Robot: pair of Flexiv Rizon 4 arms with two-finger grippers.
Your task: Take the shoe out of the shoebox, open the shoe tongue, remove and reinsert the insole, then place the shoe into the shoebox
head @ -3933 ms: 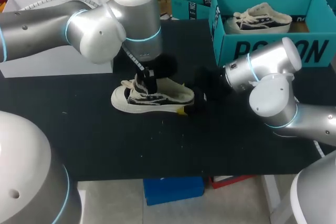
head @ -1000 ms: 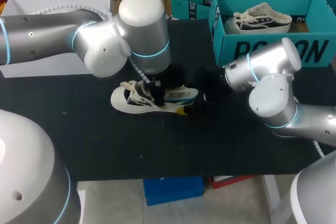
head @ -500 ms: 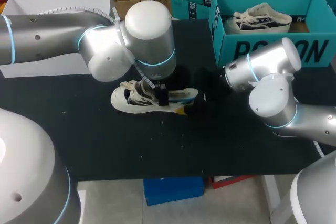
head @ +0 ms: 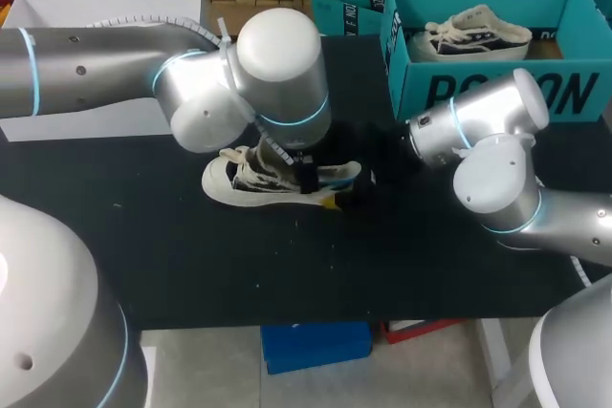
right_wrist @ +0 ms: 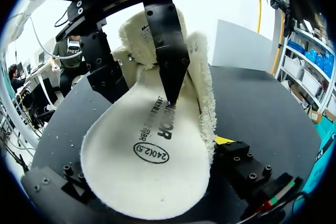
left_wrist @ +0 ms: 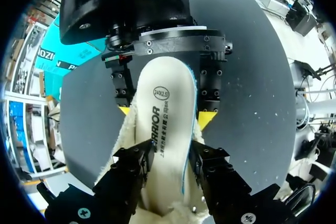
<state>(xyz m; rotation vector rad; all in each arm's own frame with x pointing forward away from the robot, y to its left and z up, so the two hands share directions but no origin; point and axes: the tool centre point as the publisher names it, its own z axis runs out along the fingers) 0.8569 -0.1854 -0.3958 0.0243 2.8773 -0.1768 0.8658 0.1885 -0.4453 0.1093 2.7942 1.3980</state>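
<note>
Two grippers are meeting at the shoe point(head: 239, 182), which is lying on its sole near the middle of the table point(head: 191, 255), its toe pointing toward the left edge and its heel toward the right edge. The left gripper point(head: 304, 177) is hanging over the shoe's opening, and its black fingers point(left_wrist: 137, 163) are part open at the white insole point(left_wrist: 168, 87), one on its top face and the other at its edge. The insole is standing partly out of the shoe, its printed face turned up and its heel end reaching past the fleecy collar toward the right gripper point(head: 352, 193). That gripper is sitting low at the heel, its yellow tips point(left_wrist: 206, 119) squeezing the heel from both sides, so it is clamping the shoe. From the right wrist, one left finger is coming down on the insole just beside the print while the other is sitting at the insole's opposite edge, and the insole's rounded end is covering much of the right gripper's own fingers. The teal shoebox point(head: 497, 93) is standing open at the far right corner of the table, well apart from the shoe, and a second shoe point(head: 473, 33) is lying inside it
</note>
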